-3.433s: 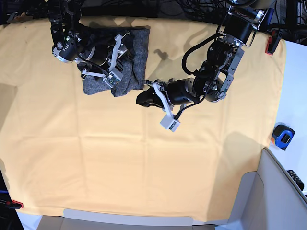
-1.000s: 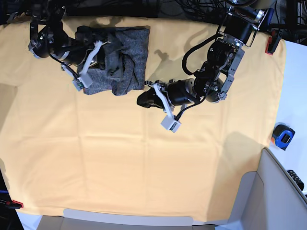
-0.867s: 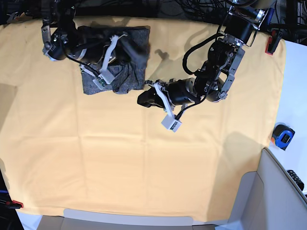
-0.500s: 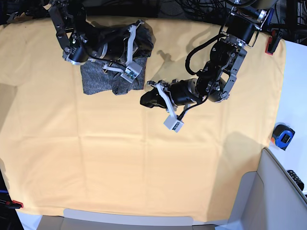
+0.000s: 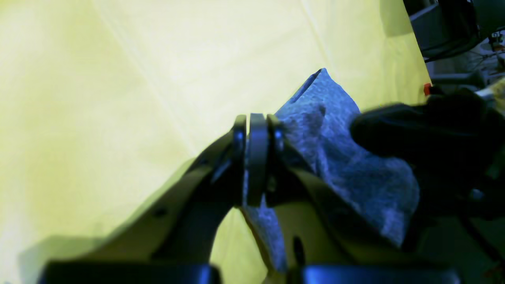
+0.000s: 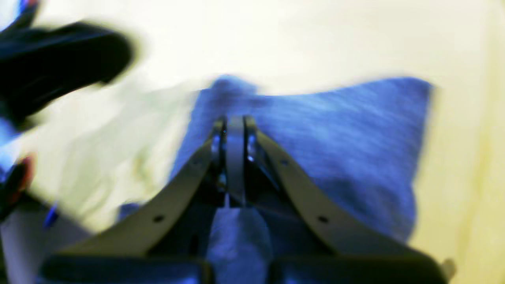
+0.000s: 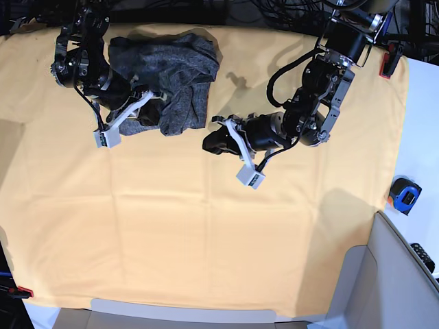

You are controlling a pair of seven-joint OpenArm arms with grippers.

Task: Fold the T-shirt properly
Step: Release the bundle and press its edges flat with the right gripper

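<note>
1. One garment is in play: the T-shirt (image 7: 182, 65), a dark grey knit. It lies bunched at the far side of the yellow-orange cloth (image 7: 171, 226) and has humps and loose folds where it should be a flat rectangle.
2. Both tools have their jaws pressed together. The right gripper (image 7: 156, 101) sits over the shirt's near-left part. Its wrist view is blurred, and I cannot tell whether a pinch of knit is caught at the tips (image 6: 235, 120) or whether they only rest on the fabric (image 6: 335, 138).
3. The left gripper (image 7: 209, 142) is just beside the shirt's near-right edge, well above the cloth. In its wrist view the tips (image 5: 256, 118) overlap the grey knit (image 5: 355, 165), but I cannot make out a grip there either.
4. Judging by how it slumps, the shirt is light, limp and stretchy. It will drape from any single hold, drag on the cloth underneath, and may pull that cloth into wrinkles.
5. The best places to take it are a hem corner or a folded edge, pinching all the layers together. A grab in the middle would only lift a peak.
6. The main risks are catching the yellow-orange cloth along with the knit, and the soft folds sliding apart when a layer is carried over.
</note>
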